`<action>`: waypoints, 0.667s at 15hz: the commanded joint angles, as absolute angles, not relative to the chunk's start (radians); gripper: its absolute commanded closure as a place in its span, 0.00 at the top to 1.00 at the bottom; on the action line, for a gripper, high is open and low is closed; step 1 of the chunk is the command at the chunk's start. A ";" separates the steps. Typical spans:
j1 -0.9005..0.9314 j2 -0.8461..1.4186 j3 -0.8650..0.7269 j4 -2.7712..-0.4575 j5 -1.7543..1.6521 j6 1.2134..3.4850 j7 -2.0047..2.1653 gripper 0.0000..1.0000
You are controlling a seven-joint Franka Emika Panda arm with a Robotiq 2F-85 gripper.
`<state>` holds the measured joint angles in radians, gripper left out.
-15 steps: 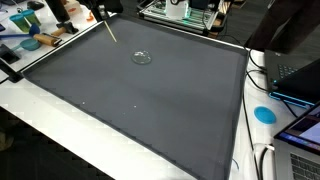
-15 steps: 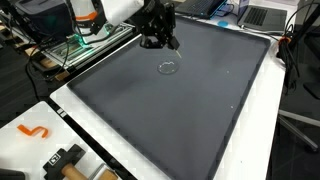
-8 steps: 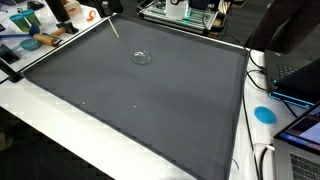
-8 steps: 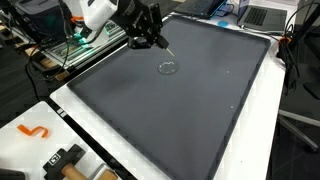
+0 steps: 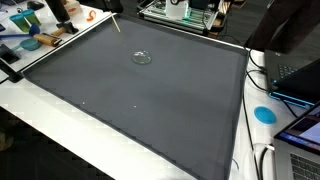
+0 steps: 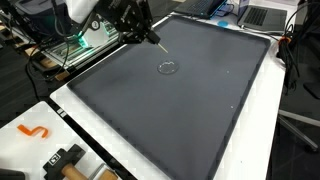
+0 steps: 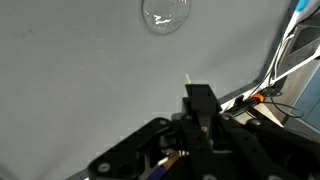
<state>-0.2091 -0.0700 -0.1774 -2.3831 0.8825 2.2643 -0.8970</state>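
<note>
The gripper hangs over the far corner of the big grey mat. Its two fingers are pressed together on a thin pale stick. The stick juts out of the pincer at a slant, free end low and pointing toward the middle of the mat, and it's up in the air, touching nothing.

In an exterior view only that stick shows, a slim tilted line right above the mat's top edge, with the arm itself out of frame.

Down on the mat lies a small clear glass dish, flat and alone, apart from the stick's tip. In an exterior view the dish sits in the mat's upper half, with open grey all round it.

From the wrist, the dark gripper fills the bottom of the picture. The stick's pale end peeks out just past the fingers, and the dish glints at the top over the grey surface.

Round about, a white table carries the mat. An orange hook lies on a separate side table, and a blue disc sits beside a laptop.
</note>
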 commanded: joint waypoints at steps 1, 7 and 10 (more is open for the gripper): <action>-0.196 -0.141 -0.189 -2.461 0.909 2.311 -0.940 0.03; -0.183 -0.201 -0.189 -2.527 0.902 2.344 -0.952 0.03; -0.172 -0.227 -0.185 -2.560 0.896 2.375 -0.949 0.03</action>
<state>-0.1929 -0.1730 -0.1778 -2.4970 0.8826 2.3282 -0.9287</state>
